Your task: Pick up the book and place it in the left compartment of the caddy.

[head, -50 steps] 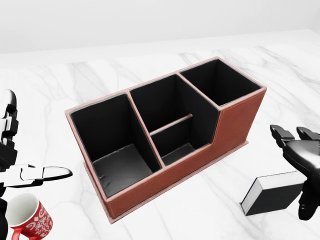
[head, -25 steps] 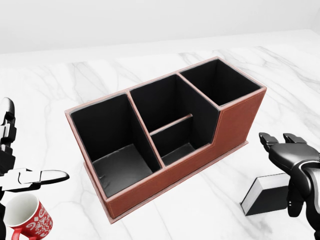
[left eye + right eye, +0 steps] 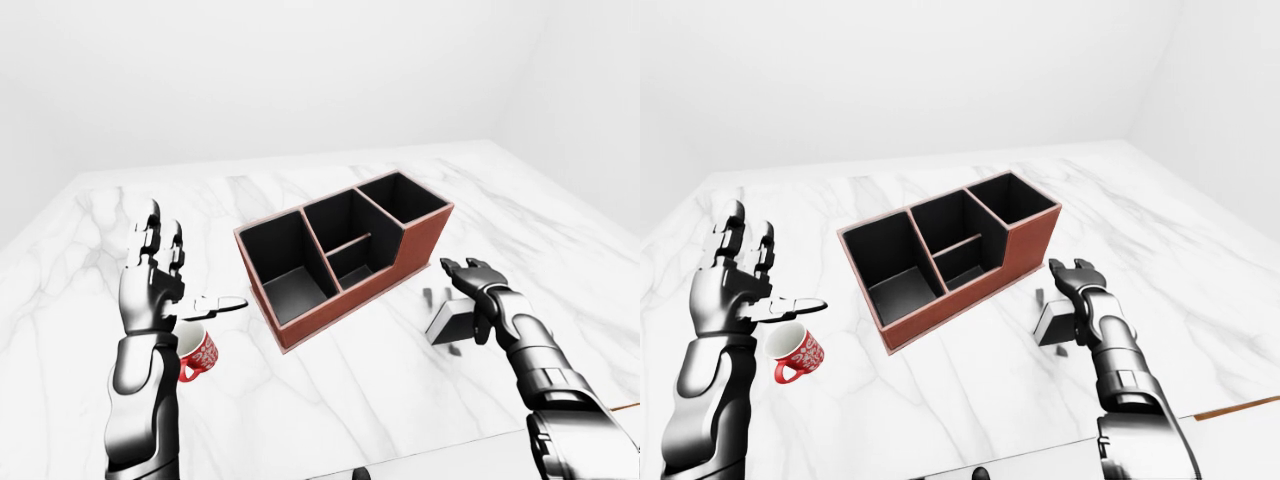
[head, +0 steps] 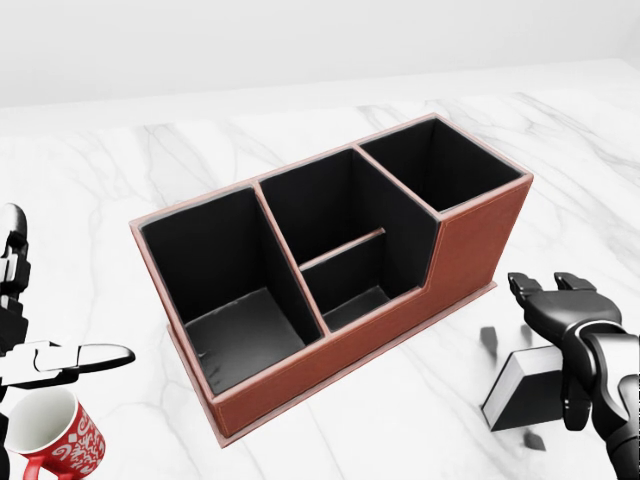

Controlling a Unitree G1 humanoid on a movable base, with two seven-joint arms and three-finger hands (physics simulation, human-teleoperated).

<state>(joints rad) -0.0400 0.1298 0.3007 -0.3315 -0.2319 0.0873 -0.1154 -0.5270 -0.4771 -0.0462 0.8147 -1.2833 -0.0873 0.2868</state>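
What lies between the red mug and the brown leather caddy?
Only bare white marble table between red mug and brown leather caddy, seen in the left-eye view.

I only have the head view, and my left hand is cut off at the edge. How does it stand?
Observer: The left hand is raised upright, left of the caddy in the right-eye view, fingers spread, holding nothing.
Operator: Is the mug clear of it?
Observer: The mug stands upright on the table just under the thumb; they look apart.
Operator: And my right arm past the frame?
Observer: Its forearm comes up from the bottom right, with the right hand open over the book.
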